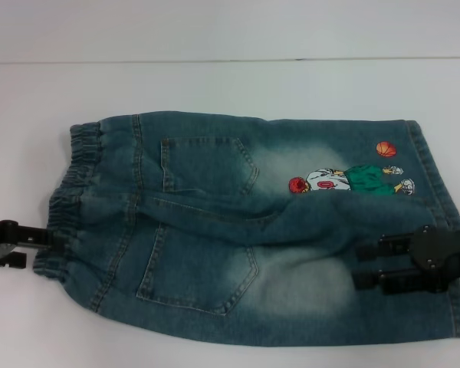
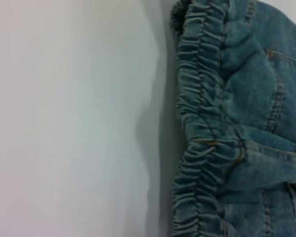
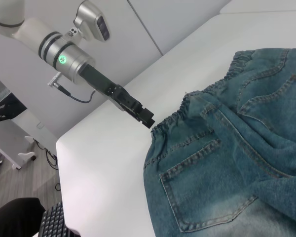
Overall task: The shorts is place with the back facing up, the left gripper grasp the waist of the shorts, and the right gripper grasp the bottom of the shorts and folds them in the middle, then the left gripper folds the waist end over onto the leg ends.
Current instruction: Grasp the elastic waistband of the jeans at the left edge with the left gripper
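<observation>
White tabletop (image 1: 215,84) underneath. Left gripper (image 1: 23,244), prongs apart, at nine o'clock just off the waist (image 1: 69,199); right gripper (image 1: 368,268), fingers spread, over the bottom of the shorts (image 1: 445,230) at four o'clock. Shorts (image 1: 215,230) bunched across the middle, pockets up, long axis nine-to-three (both arms equally near). No readable writing.

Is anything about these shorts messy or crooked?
Yes. The shorts are not lying flat: a thick diagonal ridge of denim is bunched across the middle between the two pockets. The waist also looks crumpled unevenly. No tears or stains stand out.
</observation>
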Controlling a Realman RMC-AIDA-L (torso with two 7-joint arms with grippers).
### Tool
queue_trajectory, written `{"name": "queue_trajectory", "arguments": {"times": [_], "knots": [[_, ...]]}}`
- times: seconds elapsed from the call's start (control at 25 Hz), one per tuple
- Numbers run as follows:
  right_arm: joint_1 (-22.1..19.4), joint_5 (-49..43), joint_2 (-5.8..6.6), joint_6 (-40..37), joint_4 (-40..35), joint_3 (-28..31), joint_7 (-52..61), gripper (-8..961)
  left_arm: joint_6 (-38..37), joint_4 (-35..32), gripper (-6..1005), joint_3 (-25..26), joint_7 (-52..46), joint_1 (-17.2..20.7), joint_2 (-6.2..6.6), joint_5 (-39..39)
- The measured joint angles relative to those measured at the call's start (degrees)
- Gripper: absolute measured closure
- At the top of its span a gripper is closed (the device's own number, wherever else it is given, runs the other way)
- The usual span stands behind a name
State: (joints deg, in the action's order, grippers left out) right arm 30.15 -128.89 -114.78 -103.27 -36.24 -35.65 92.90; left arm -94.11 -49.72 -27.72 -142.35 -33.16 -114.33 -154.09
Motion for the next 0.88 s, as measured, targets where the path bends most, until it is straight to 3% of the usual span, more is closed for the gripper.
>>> {"name": "queue_trajectory", "arguments": {"times": [0.76, 0.88], "knots": [[0.1, 0.1, -0.09, -0.2, 0.0, -0.1, -0.2, 267, 1.6, 2.4, 115, -2.2, 0.1, -1.4, -0.51, -0.1], [0.1, 0.1, -0.08, -0.2, 0.0, 0.0, -0.3, 268, 1.6, 2.4, 166, -2.3, 0.4, -1.7, -0.55, -0.1]]}}
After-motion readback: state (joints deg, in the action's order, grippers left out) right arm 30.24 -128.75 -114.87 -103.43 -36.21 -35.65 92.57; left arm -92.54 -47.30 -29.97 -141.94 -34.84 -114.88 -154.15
